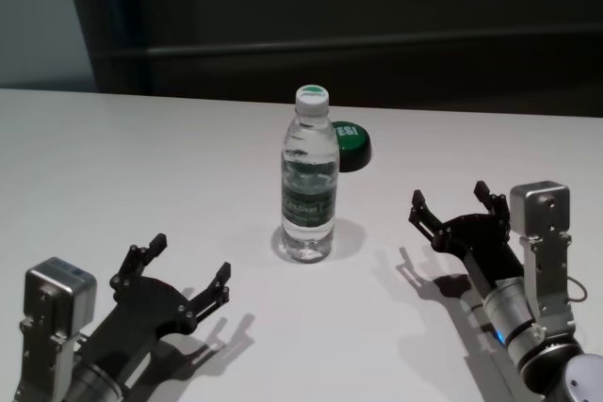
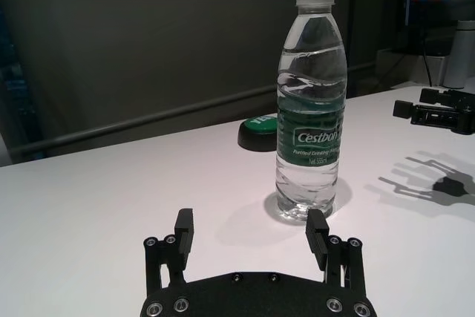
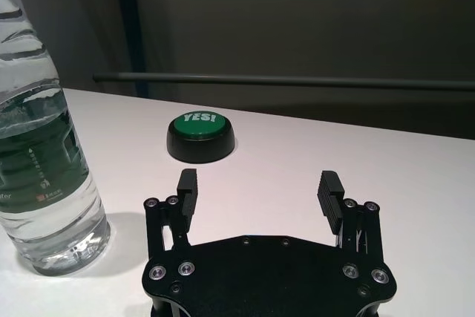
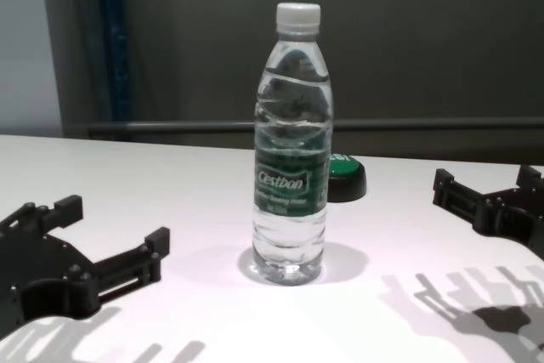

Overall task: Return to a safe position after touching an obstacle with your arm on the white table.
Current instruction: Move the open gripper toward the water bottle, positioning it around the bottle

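The water bottle stood upright near the middle of the white table, cap on, with the green-topped button just behind it and a little to the right, close but not clearly touching. Both arms sat low at the near edge, one to each side, and neither was in contact with the bottle. The left gripper hovered above the tabletop, pointing roughly toward the bottle, its fingers spread wide and holding nothing; from its own wrist camera the bottle stood just beyond the open fingertips, with bare table between. The right gripper was likewise wide open and empty, set well off to the bottle's right and aimed more toward the far edge than at it. With the bottle upright and a clear gap on either side, the arms looked to me like they were at or near a pulled-back, resting stance, so the retreat seemed mostly done. Keeping the fingers open and the arms low and apart made sense: nothing to drop, and no sweep near a tall, tippy bottle
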